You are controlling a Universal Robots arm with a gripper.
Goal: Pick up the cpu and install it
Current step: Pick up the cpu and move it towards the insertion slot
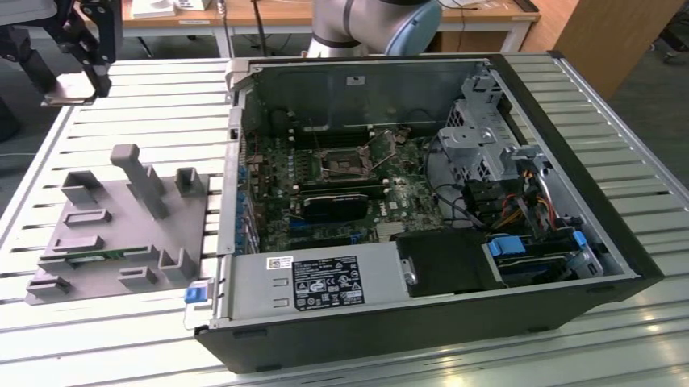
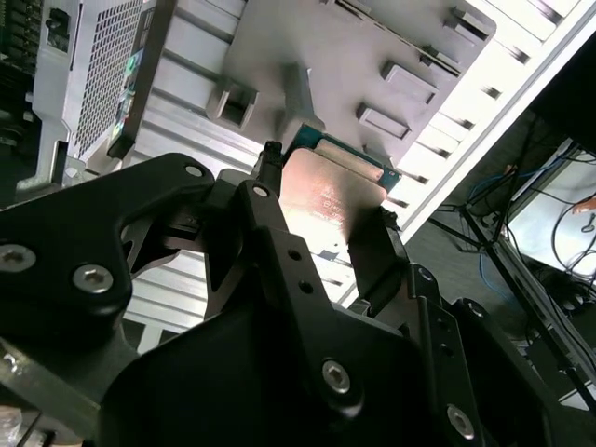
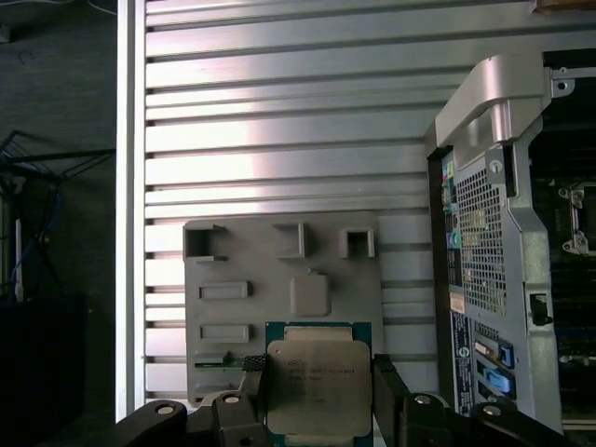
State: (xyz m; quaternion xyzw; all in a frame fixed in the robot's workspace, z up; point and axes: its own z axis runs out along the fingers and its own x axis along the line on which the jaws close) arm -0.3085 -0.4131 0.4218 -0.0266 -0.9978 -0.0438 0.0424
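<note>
While the claw (image 3: 318, 372) gripped the cpu (image 3: 317, 400) by two edges, tray (image 3: 270, 265) beyond it, the exterior view showed the case's (image 1: 431, 343) open socket (image 1: 342, 165).

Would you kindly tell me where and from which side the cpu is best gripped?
By two opposite edges, from above its flat top: the cpu is a thin square, so only its rim offers parallel faces. The gripper pinches it this way, fingers on either side.
</note>
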